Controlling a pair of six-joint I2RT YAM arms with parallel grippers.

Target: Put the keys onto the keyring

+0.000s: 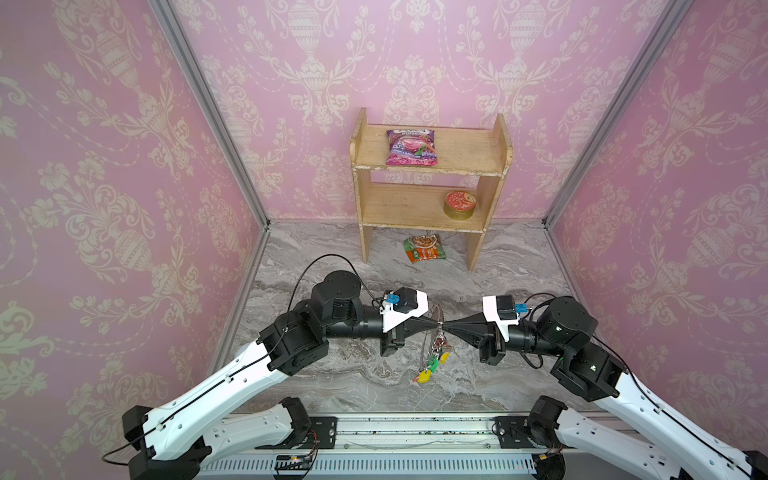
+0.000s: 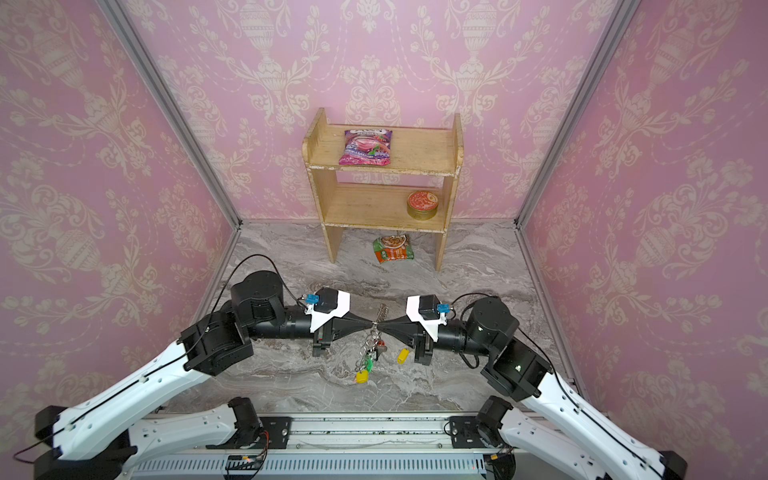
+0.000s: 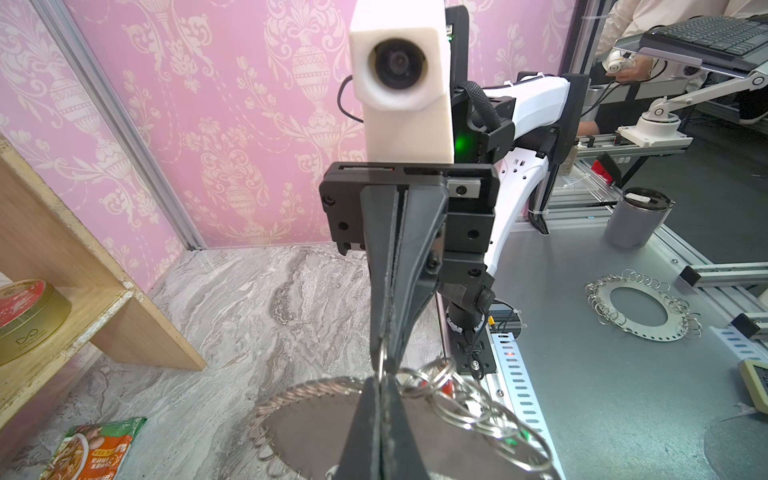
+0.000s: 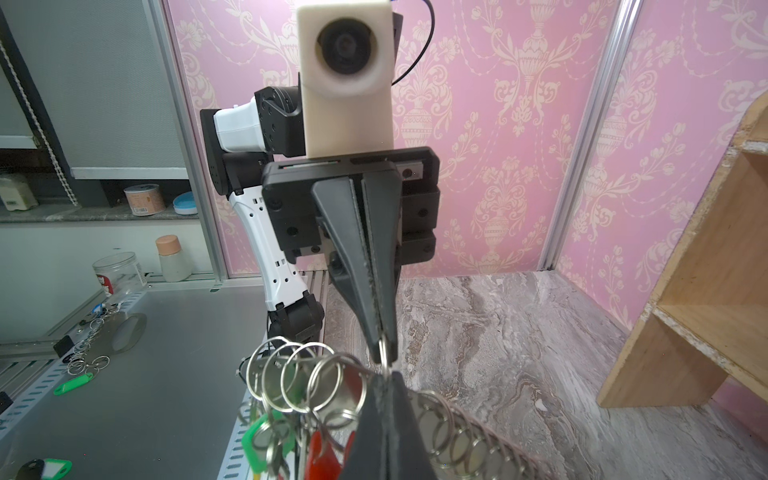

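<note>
The keyring (image 1: 433,311) (image 2: 381,310) hangs on edge above the marble floor, between my two grippers, which meet tip to tip. My left gripper (image 1: 436,323) (image 2: 371,323) (image 3: 380,379) is shut on a small silver loop at the ring's rim. My right gripper (image 1: 446,325) (image 2: 380,324) (image 4: 385,376) is shut on the same loop from the opposite side. The flat grey band (image 3: 307,419) and its row of loops (image 4: 457,432) cross the bottom of both wrist views. Several keys dangle from the ring, with a green tag (image 4: 255,440) (image 2: 368,365), a red tag (image 4: 320,455) and a yellow tag (image 2: 362,377). Another yellow-tagged key (image 2: 402,356) lies on the floor.
A wooden shelf (image 1: 496,166) stands against the back wall, holding a purple packet (image 1: 412,146) and a round tin (image 1: 459,204). An orange-green packet (image 1: 424,248) lies under it. Outside the booth, a second ring plate (image 3: 642,309) and a tumbler (image 3: 636,220) sit on a grey table.
</note>
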